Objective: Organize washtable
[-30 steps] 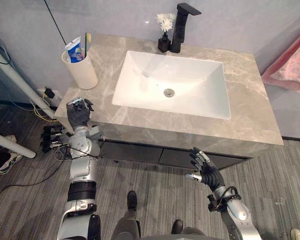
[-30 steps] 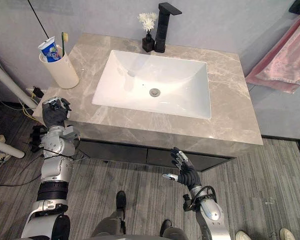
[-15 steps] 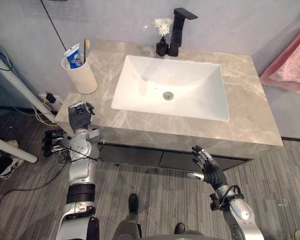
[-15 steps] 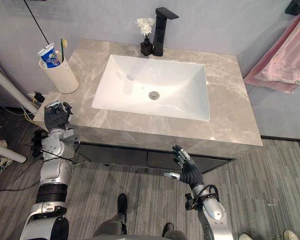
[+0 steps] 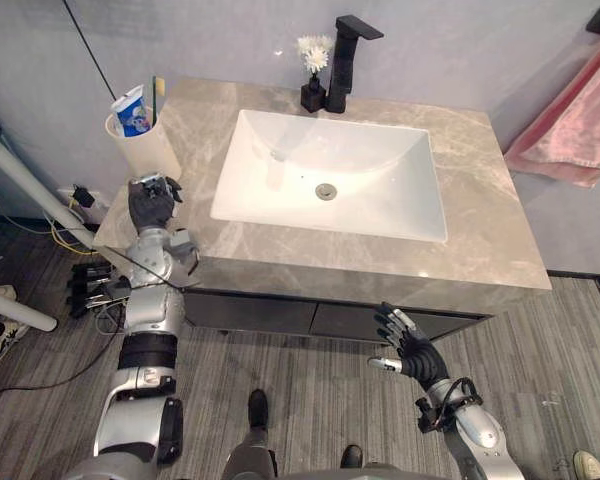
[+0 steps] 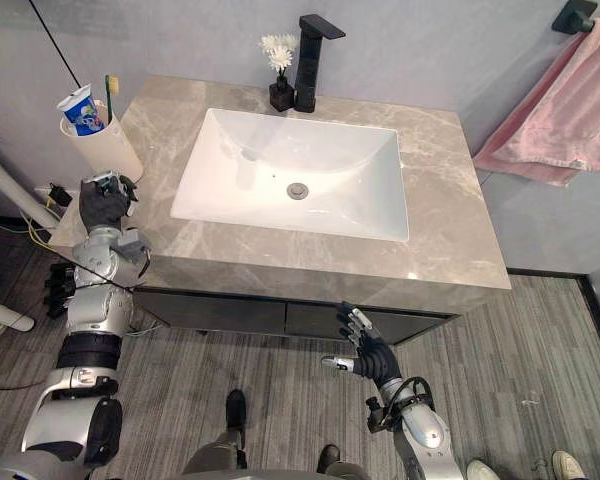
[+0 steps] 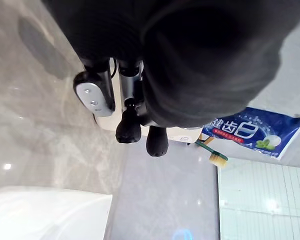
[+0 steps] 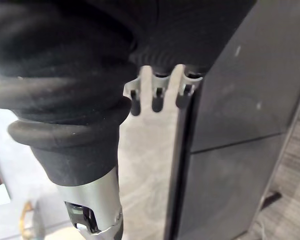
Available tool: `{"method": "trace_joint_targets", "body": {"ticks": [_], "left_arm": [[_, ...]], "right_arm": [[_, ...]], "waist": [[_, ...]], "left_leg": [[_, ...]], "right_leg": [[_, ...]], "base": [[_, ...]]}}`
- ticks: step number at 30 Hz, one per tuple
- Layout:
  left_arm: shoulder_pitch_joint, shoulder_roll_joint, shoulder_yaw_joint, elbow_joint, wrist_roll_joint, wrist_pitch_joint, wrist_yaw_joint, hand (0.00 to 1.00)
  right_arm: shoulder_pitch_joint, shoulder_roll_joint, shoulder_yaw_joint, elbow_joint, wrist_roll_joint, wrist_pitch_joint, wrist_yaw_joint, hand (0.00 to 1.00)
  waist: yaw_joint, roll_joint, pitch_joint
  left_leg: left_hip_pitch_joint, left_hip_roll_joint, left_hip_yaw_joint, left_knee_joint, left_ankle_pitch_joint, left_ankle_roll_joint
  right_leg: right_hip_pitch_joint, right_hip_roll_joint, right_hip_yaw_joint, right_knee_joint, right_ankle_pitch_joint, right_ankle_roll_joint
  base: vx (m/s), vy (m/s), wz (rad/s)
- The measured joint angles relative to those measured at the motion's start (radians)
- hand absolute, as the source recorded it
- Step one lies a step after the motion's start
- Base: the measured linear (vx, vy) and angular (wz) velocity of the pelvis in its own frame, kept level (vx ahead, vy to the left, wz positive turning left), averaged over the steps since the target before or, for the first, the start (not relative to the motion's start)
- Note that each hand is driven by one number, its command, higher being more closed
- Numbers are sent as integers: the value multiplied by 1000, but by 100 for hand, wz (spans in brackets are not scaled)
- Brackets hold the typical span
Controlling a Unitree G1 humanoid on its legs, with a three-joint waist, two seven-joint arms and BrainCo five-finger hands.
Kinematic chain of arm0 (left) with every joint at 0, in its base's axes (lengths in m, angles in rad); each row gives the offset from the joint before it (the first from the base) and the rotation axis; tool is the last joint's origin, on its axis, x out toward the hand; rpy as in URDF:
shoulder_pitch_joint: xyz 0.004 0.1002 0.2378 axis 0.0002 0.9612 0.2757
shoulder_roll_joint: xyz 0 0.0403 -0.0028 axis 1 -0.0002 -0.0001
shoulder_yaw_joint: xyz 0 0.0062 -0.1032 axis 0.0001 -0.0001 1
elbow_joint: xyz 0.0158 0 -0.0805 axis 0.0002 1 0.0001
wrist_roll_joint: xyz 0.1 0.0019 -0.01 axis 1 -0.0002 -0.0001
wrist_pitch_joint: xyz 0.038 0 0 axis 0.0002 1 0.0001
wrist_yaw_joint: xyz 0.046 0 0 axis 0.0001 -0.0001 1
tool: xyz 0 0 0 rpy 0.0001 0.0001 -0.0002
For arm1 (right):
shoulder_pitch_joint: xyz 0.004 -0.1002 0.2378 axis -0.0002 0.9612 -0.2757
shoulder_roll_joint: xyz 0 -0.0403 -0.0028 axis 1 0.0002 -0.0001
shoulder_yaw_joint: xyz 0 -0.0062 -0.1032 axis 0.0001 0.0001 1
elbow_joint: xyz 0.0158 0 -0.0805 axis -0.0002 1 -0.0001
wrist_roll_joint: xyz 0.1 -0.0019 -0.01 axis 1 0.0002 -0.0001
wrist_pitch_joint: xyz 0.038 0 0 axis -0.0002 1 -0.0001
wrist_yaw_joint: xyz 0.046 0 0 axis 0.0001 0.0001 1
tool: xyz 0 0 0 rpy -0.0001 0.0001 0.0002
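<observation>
A white cup point(image 5: 142, 152) stands at the back left of the marble washtable point(image 5: 480, 200), holding a blue toothpaste tube point(image 5: 132, 108) and a green toothbrush point(image 5: 157, 95). My left hand point(image 5: 152, 205) hovers over the table's front left corner, just in front of the cup, fingers curled and holding nothing. Its wrist view shows the tube point(image 7: 250, 132) and the toothbrush point(image 7: 212, 152) past the dark fingertips point(image 7: 128, 131). My right hand point(image 5: 412, 352) hangs open below the table's front edge, fingers spread, near the dark cabinet front point(image 8: 240, 125).
A white sink basin point(image 5: 330, 170) takes up the table's middle. A black faucet point(image 5: 342, 55) and a small dark vase of white flowers point(image 5: 311, 72) stand behind it. A pink towel point(image 5: 570, 130) hangs on the right wall. White pipes point(image 5: 15, 180) run at the left.
The camera has shifted. My left hand has moved up over the table corner, closer to the cup. The right hand has stayed open below the table edge.
</observation>
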State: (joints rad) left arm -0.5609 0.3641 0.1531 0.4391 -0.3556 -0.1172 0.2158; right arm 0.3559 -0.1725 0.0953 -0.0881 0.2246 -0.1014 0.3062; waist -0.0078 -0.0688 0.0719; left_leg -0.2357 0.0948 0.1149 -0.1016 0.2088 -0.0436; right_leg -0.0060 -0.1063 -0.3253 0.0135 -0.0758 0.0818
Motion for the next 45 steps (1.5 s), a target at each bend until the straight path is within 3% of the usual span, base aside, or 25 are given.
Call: {"method": "trace_joint_targets", "body": {"ticks": [11,19,32,45], "left_arm": [[-130,57,-6,82,-9,1,0,100],[-157,80,-7,84,-26,0,1,100],[-155,78,-5,84,-26,-2,0,100],[-84,62,11,79,-27,-28,-19,100]], "right_arm": [[2,-12,5,4,0,-1,0,0],[3,-12,32,4,-1,-2,0,0],[1,-12,32,4,-2,-4,2,0],[-13,-14,32,4,-2,-5,3,0]], "waist": [[8,-23,-4],[6,-63,0],[20,-81,22],[20,-80,29]], "left_leg": [[-30,11,25,0,0,0],[-39,10,27,5,1,0],[-45,7,20,-1,1,1],[-32,-5,0,-1,0,1]], "right_leg": [[-36,7,28,-15,22,-3],[-50,6,36,-16,25,-2],[-49,6,25,-16,24,-2],[-26,0,8,-17,22,0]], "base": [[-16,4,-8],[-2,4,-4],[-4,3,2],[-12,8,4]]}}
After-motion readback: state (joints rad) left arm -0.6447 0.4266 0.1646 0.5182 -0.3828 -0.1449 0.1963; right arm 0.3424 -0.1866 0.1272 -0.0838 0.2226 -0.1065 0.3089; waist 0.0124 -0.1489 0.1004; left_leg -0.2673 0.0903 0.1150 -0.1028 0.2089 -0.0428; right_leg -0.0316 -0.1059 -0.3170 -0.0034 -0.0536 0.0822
